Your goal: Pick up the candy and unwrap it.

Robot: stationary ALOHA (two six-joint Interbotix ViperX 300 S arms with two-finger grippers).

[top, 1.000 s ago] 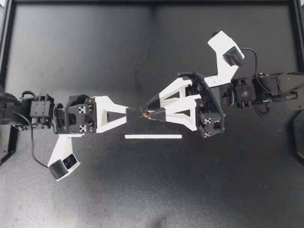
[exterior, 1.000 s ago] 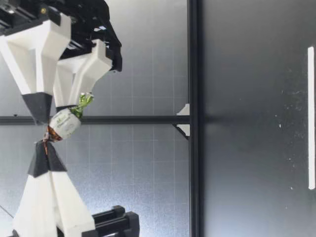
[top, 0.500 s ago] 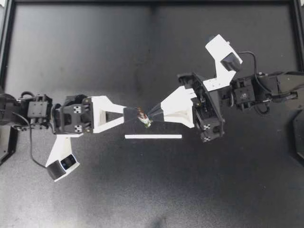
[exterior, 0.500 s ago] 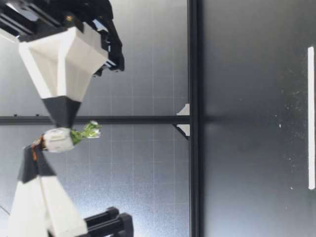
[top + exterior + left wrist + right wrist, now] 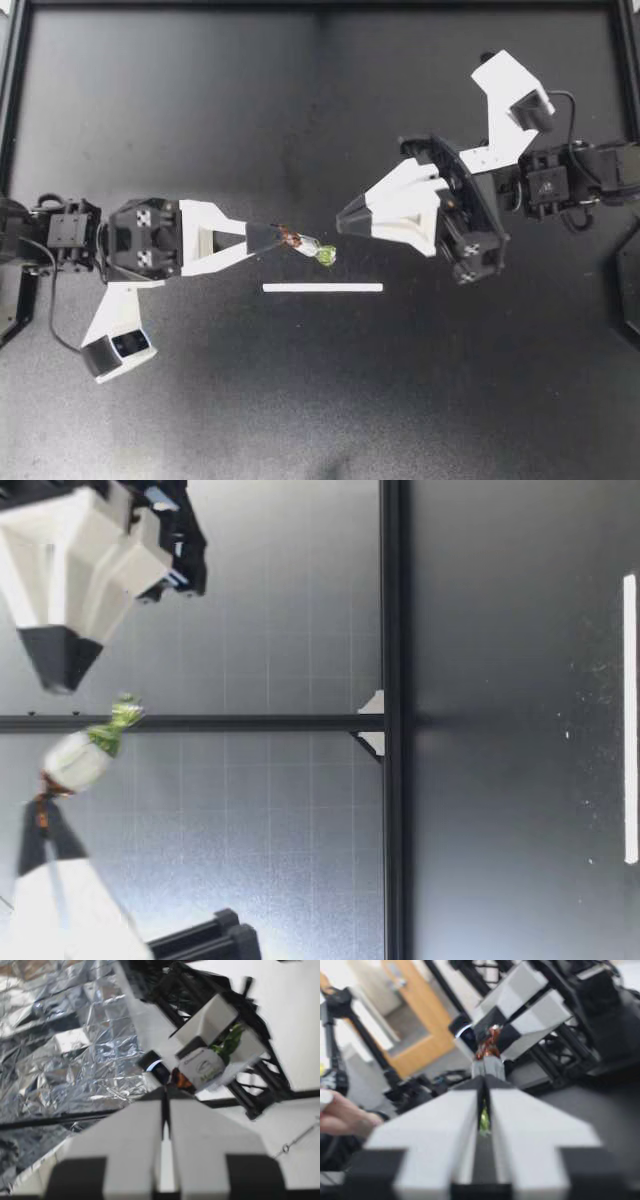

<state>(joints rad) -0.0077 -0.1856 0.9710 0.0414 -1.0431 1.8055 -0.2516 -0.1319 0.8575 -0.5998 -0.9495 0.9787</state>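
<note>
1. A white strip (image 5: pixel 322 288) lies flat on the dark table (image 5: pixel 200 120), nearest to the low camera. It sits just on the near side of the spot over which the candy hangs.
2. My left gripper (image 5: pixel 280 235) reaches in toward the middle. Its fingers are pressed together on the candy (image 5: pixel 311 246), pinching only its brown-orange twisted end.
3. The candy sticks out past those fingertips. Its pale body comes first, then a free green twist pointing toward my right arm.
4. In the low view the candy (image 5: pixel 75 762) is high above the table, carried at the tip of my left gripper (image 5: pixel 40 815).
5. In the left wrist view the fingers (image 5: pixel 135 1125) meet in a thin seam, with the candy (image 5: pixel 202 1069) just ahead of them.
6. My right gripper (image 5: pixel 343 219) is a little farther back, its tips drawn together into a point and holding nothing. It is near the candy but apart from it.
7. In the right wrist view only a narrow slit shows between the fingers (image 5: pixel 430 1125), with the candy (image 5: pixel 487 1066) ahead.
8. A person's hand (image 5: pixel 342 1115) shows off to one side in that view.
</note>
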